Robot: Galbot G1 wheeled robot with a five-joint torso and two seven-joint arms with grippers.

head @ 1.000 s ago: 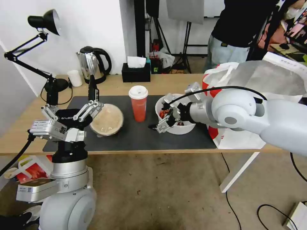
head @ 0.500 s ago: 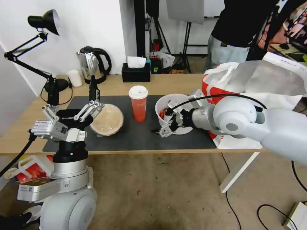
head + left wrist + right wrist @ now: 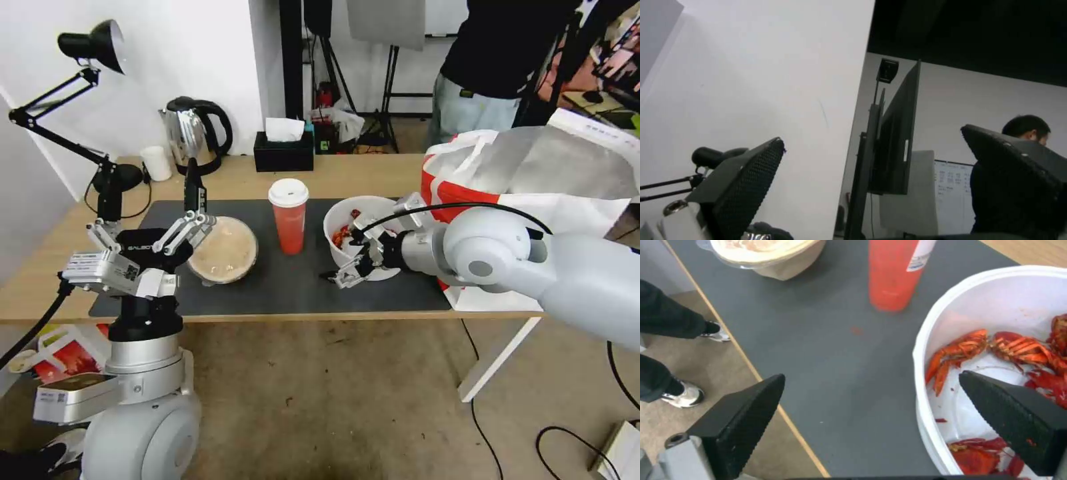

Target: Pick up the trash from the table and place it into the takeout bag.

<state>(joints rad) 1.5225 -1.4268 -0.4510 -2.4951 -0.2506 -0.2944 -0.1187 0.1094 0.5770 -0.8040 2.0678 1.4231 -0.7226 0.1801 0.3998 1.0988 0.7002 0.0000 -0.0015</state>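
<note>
On the dark grey mat [image 3: 267, 283] of the worktop [image 3: 360, 177], the three leftovers stand in a row running left to right. The beige lidded bowl [image 3: 223, 250] is leftmost and upright, its lid facing up. The red paper cup [image 3: 289, 215] stands upright at centre, long axis vertical, white lid on top. The white bowl of crayfish shells [image 3: 360, 230] sits rightmost, mouth upward; red shells lie against its inner wall and floor.

Right hand [image 3: 348, 268] is at the near rim of the white bowl, fingers spread wide and gripping nothing. In the right wrist view one finger [image 3: 1018, 420] is over the bowl's interior, the other [image 3: 744, 421] is outside, over the mat edge, so the rim lies between them.

Left hand [image 3: 195, 223] is raised just beside the beige bowl's left edge, pointing up and away; in the left wrist view its fingers [image 3: 740, 186] stand wide apart, empty.

The takeout bag [image 3: 533, 200] stands at the worktop's right end, just beyond the white bowl, mouth open upward.
</note>
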